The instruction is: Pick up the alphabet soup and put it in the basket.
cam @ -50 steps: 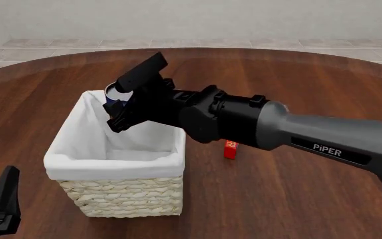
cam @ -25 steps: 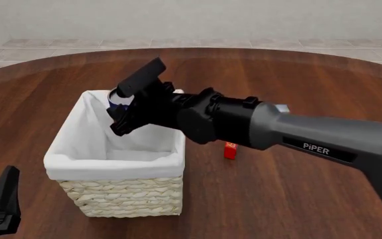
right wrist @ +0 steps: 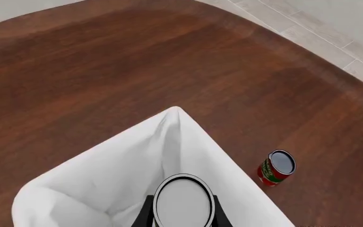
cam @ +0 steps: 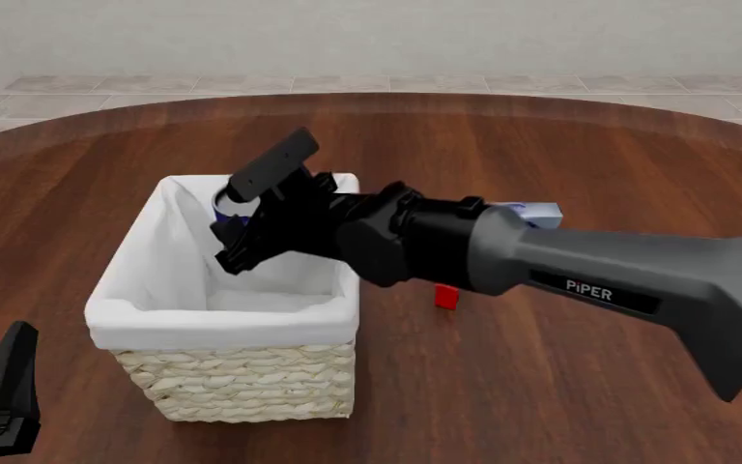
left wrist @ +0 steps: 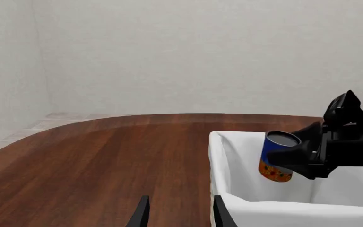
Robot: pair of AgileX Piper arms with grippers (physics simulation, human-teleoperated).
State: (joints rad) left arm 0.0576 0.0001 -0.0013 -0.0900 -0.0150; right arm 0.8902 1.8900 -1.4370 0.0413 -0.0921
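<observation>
The alphabet soup, a blue can with a silvery top and an orange band, hangs upright over the far part of the basket, level with its rim. My right gripper is shut on the can's sides. In the right wrist view the can's top sits between the fingers, with the white lining below. The left wrist view shows the can above the lining. My left gripper is open and holds nothing, low at the near left.
A small red-orange box lies on the table right of the basket, half under my right arm. A blue-and-white box shows behind the arm. A red can stands on the wood beyond the basket.
My right gripper has come down a little with the can, from above the basket's far rim to about rim height. The left arm has not moved.
</observation>
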